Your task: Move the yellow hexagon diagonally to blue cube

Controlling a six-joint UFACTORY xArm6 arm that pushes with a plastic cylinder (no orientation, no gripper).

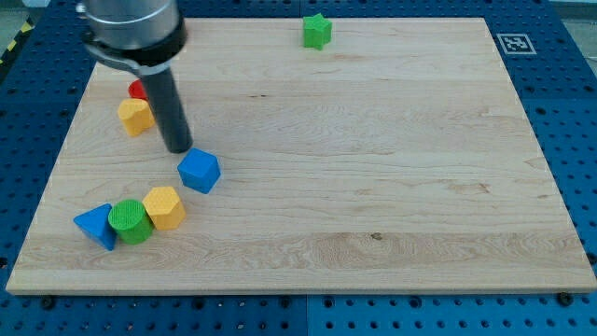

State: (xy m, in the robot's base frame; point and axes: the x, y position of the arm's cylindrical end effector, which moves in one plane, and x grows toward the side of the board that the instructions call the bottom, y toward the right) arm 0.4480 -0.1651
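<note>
The yellow hexagon (pixel 165 206) lies at the view's lower left, touching a green cylinder (pixel 130 221) on its left. The blue cube (pixel 200 171) sits just up and right of the hexagon, a small gap between them. My tip (pixel 177 147) rests on the board just up and left of the blue cube, close to it, and well above the yellow hexagon.
A blue triangle (pixel 96 226) touches the green cylinder's left side. A second yellow block (pixel 135 116) and a red block (pixel 138 91), partly hidden by the rod, lie left of my tip. A green star (pixel 317 31) sits at the view's top. The wooden board (pixel 373 187) has edges all around.
</note>
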